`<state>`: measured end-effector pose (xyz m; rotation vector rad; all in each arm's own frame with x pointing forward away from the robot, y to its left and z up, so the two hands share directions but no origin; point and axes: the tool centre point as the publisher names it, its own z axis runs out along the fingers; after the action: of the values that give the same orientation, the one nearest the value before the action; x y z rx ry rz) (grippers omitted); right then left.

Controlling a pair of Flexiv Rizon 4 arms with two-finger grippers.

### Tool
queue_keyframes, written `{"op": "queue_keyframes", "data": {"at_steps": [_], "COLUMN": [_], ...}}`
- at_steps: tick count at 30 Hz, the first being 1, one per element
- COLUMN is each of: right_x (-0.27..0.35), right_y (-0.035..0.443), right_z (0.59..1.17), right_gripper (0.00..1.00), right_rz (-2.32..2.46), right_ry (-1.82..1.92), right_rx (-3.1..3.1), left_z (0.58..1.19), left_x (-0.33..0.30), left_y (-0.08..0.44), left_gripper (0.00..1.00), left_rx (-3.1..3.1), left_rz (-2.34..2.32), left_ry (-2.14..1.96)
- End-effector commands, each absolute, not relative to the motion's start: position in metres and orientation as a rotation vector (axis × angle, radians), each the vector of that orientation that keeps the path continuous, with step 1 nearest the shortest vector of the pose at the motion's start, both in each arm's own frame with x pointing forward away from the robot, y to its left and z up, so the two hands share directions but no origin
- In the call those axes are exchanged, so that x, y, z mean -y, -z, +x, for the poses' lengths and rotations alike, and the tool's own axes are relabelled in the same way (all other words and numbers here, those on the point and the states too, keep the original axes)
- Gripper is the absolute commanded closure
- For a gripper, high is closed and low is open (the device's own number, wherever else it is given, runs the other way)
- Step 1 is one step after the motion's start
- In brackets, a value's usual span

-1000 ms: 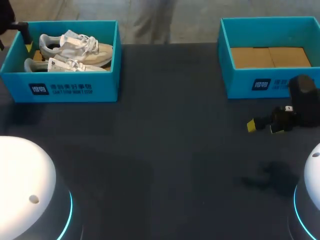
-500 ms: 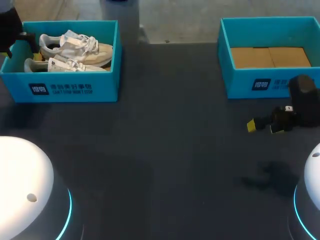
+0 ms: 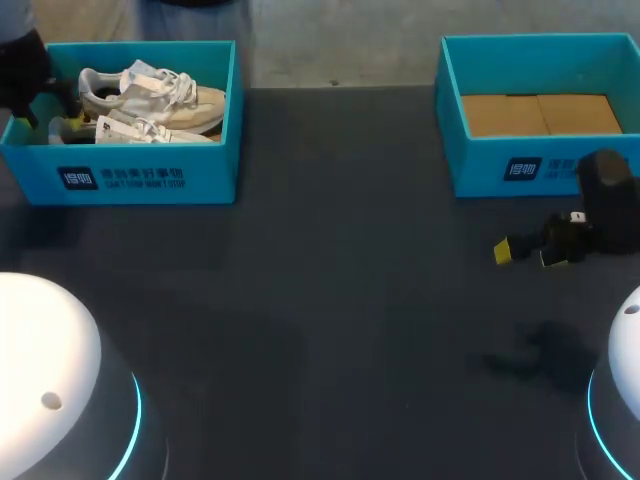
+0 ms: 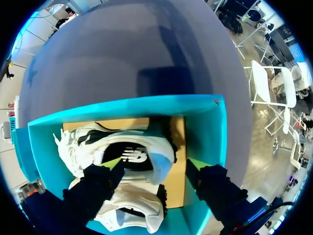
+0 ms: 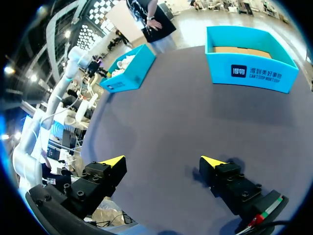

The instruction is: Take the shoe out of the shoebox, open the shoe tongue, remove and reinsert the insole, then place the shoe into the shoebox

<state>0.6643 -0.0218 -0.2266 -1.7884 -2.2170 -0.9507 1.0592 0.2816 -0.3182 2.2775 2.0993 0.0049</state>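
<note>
A teal shoebox (image 3: 150,178) at the table's back left holds two pale sneakers side by side, one farther back (image 3: 150,92) and one nearer (image 3: 130,130). My left gripper (image 3: 48,108) is inside the box's left end, at the heels. In the left wrist view the left gripper (image 4: 155,164) stands open astride the heel of one sneaker (image 4: 132,147). One yellow fingertip (image 4: 113,164) is at the shoe's opening and the other (image 4: 198,164) is at the box's teal end wall, apart from the heel. The second sneaker (image 4: 132,210) lies beside it. My right gripper (image 3: 530,250) hangs open over the table at the right.
A second teal box (image 3: 540,165) with a bare cardboard floor stands at the back right, just behind my right gripper (image 5: 164,161). Dark tabletop (image 3: 330,300) stretches between the boxes. The robot's white bases sit at the front corners.
My left gripper has sunk lower into the left end of the shoebox, toward the heels. The right arm and both shoes have not moved.
</note>
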Motion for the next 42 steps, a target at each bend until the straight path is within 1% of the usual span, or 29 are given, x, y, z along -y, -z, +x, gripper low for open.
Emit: {"op": "queue_keyframes", "data": {"at_steps": [1,2,6,7,8,10,12,15,16,19,23,35,38,40,41,42], "right_x": [0.021,0.021,0.021,0.021,0.021,0.021,0.021,0.021,0.021,0.021,0.021,0.021,0.021,0.021,0.021,0.021], "right_y": [0.227,0.227,0.227,0.227,0.227,0.227,0.227,0.227,0.227,0.227,0.227,0.227,0.227,0.227,0.227,0.227], "right_z": [0.664,0.664,0.664,0.664,0.664,0.664,0.664,0.664,0.664,0.664,0.664,0.664,0.664,0.664,0.664,0.664], "right_gripper": [0.0,0.0,0.0,0.0,0.0,0.0,0.0,0.0,0.0,0.0,0.0,0.0,0.0,0.0,0.0,0.0], "right_rz": [-1.792,-1.792,-1.792,-1.792,-1.792,-1.792,-1.792,-1.792,-1.792,-1.792,-1.792,-1.792,-1.792,-1.792,-1.792,-1.792], "right_ry": [0.948,0.948,0.948,0.948,0.948,0.948,0.948,0.948,0.948,0.948,0.948,0.948,0.948,0.948,0.948,0.948], "right_rx": [2.217,2.217,2.217,2.217,2.217,2.217,2.217,2.217,2.217,2.217,2.217,2.217,2.217,2.217,2.217,2.217], "left_z": [1.069,1.07,1.072,1.072,1.073,1.073,1.073,1.072,1.071,1.069,1.069,1.072,1.072,1.072,1.071,1.071], "left_x": [-0.284,-0.284,-0.285,-0.285,-0.285,-0.285,-0.286,-0.288,-0.288,-0.287,-0.286,-0.288,-0.289,-0.289,-0.289,-0.289], "left_y": [0.326,0.327,0.333,0.335,0.336,0.338,0.34,0.344,0.346,0.351,0.36,0.378,0.381,0.381,0.381,0.381], "left_gripper": [0.31,0.34,0.36,0.38,0.44,0.46,0.45,0.39,0.42,0.44,0.5,0.51,0.55,0.68,0.73,0.82], "left_rx": [-2.102,-2.102,-2.093,-2.086,-2.082,-2.076,-2.072,-2.065,-2.06,-2.046,-2.032,-2.036,-2.034,-2.035,-2.035,-2.035], "left_rz": [2.299,2.305,2.328,2.332,2.334,2.34,2.342,2.355,2.363,2.385,2.402,2.422,2.433,2.434,2.434,2.435], "left_ry": [0.014,0.018,0.038,0.043,0.047,0.049,0.055,0.063,0.063,0.067,0.075,0.099,0.1,0.104,0.105,0.104]}}
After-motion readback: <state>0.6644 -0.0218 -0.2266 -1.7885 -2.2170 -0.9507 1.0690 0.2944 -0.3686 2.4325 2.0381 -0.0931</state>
